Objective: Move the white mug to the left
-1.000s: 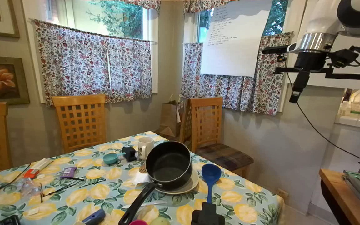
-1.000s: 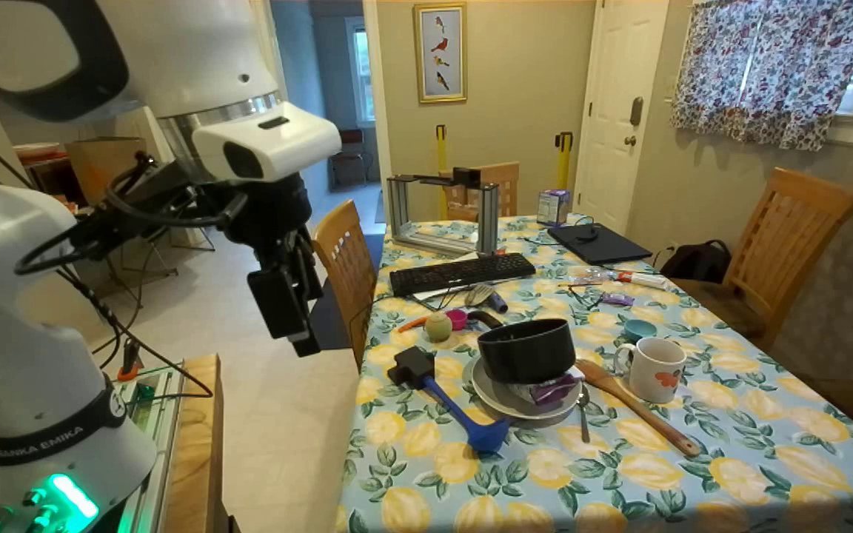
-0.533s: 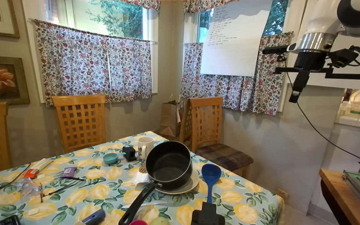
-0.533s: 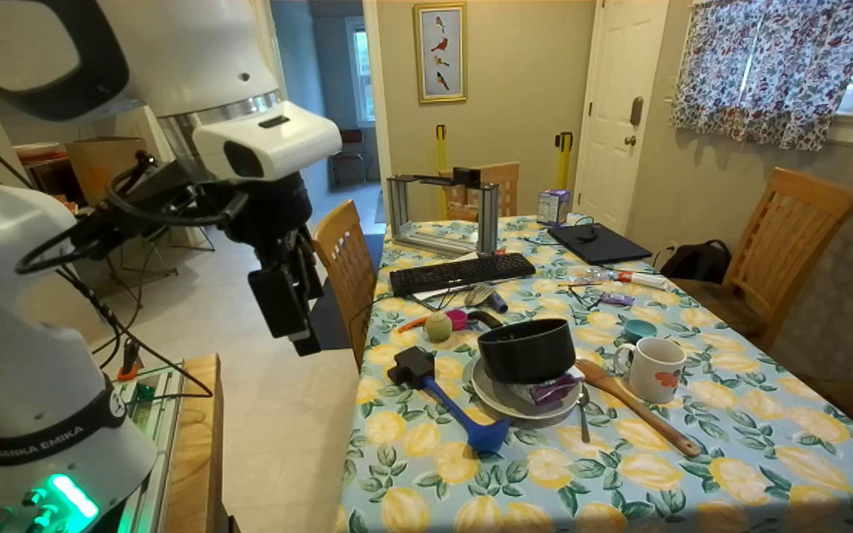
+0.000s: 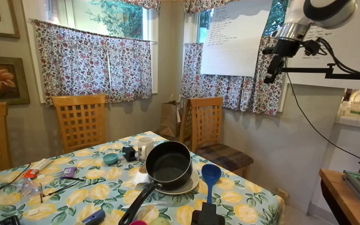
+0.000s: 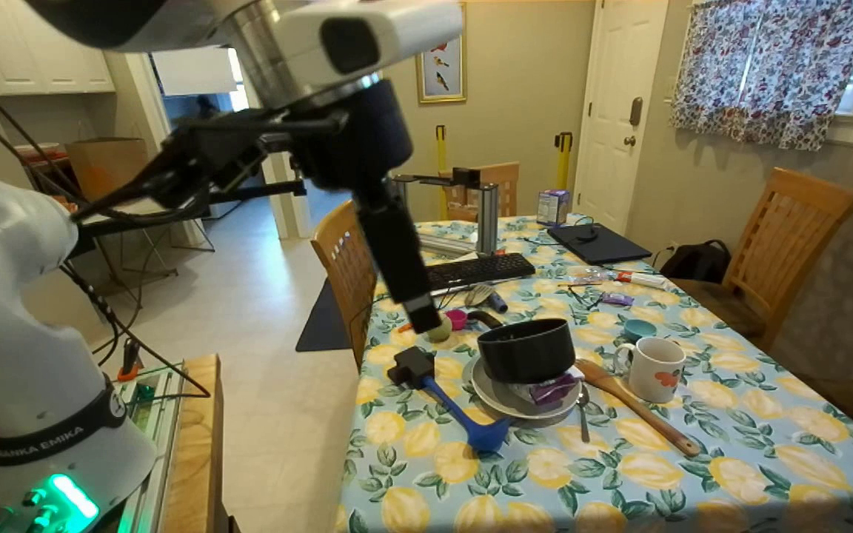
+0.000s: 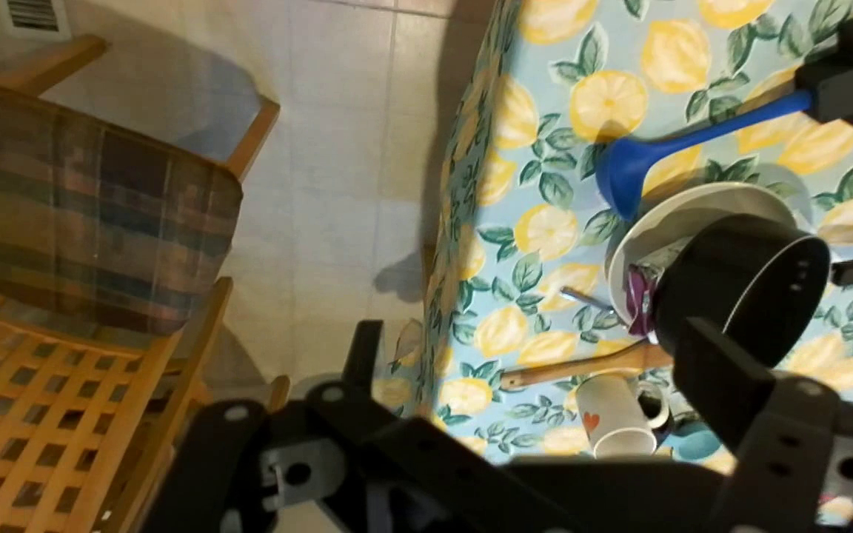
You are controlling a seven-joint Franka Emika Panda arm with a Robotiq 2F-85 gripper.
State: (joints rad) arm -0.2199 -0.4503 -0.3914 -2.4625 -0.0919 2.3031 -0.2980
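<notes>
In the wrist view we are looking past the gripper, its jaws standing wide apart, holding nothing; the white mug is resting just beside a wooden utensil on the table. In an exterior view we are seeing the mug standing upright near the table's far corner, beyond a black pan, the gripper hanging well apart. In an exterior view we are finding the mug near the right-hand edge, a blue ladle nearer the left.
</notes>
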